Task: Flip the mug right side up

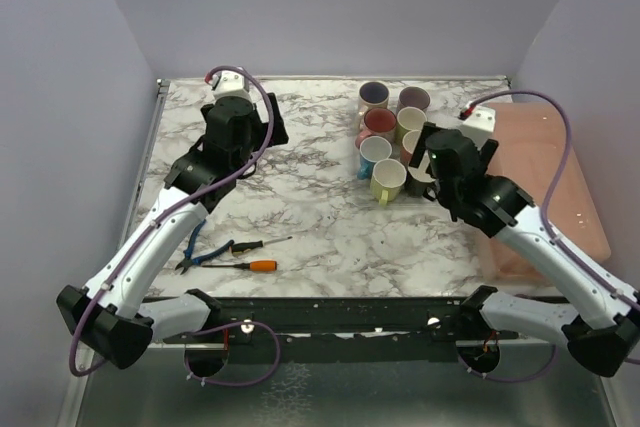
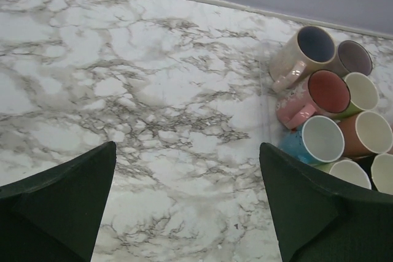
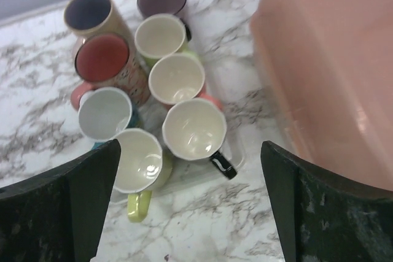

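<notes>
Several mugs stand mouth up, packed together in a clear tray [image 3: 236, 151] at the right middle of the table. Nearest is a black mug with a black handle [image 3: 193, 128], upright beside a yellow-green mug [image 3: 138, 161]. My right gripper [image 3: 190, 145] hangs open high above them, fingers wide and nothing between them; from above it [image 1: 440, 152] partly hides that black mug. My left gripper [image 2: 188, 145] is open over bare marble at the back left [image 1: 250, 132], well apart from the mugs [image 2: 322, 139].
A pink bin [image 1: 545, 177] fills the right side, close to the tray. Blue-handled pliers [image 1: 200, 252] and two screwdrivers [image 1: 255, 265] lie near the front left. Purple walls close the back and both sides.
</notes>
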`<state>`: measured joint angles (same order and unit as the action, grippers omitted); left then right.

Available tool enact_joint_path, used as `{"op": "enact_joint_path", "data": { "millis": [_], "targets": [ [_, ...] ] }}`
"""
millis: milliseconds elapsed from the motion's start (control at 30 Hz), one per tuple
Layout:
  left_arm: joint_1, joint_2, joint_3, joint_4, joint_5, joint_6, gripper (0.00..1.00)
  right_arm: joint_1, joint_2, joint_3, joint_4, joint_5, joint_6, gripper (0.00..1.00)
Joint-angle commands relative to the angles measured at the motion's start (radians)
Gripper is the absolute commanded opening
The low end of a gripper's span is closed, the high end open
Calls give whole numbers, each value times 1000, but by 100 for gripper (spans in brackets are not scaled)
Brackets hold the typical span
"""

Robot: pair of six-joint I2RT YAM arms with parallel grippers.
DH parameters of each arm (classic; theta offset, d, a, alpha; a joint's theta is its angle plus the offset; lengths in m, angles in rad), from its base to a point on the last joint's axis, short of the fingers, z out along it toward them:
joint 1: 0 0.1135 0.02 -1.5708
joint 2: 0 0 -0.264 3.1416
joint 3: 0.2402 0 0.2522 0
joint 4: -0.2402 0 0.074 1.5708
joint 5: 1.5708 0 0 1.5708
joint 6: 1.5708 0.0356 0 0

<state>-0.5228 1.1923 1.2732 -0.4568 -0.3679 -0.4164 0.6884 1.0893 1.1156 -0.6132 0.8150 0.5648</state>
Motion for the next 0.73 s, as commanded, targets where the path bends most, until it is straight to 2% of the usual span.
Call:
{"op": "enact_joint_path", "data": {
  "millis": [0, 233, 567, 700],
  "targets": [
    [6, -93, -42, -23, -179, 61, 99, 7, -117, 39, -8, 242, -118, 100],
    [6, -199, -48, -19, -265, 127, 99, 7, -294, 44, 149, 368, -325, 100],
    [5, -262, 10, -18, -292, 212, 99, 7, -373, 146, 154, 443, -394, 100],
    [5, -270, 26, -23, -299, 230, 99, 7, -376, 186, 120, 440, -361, 100]
  ]
}}
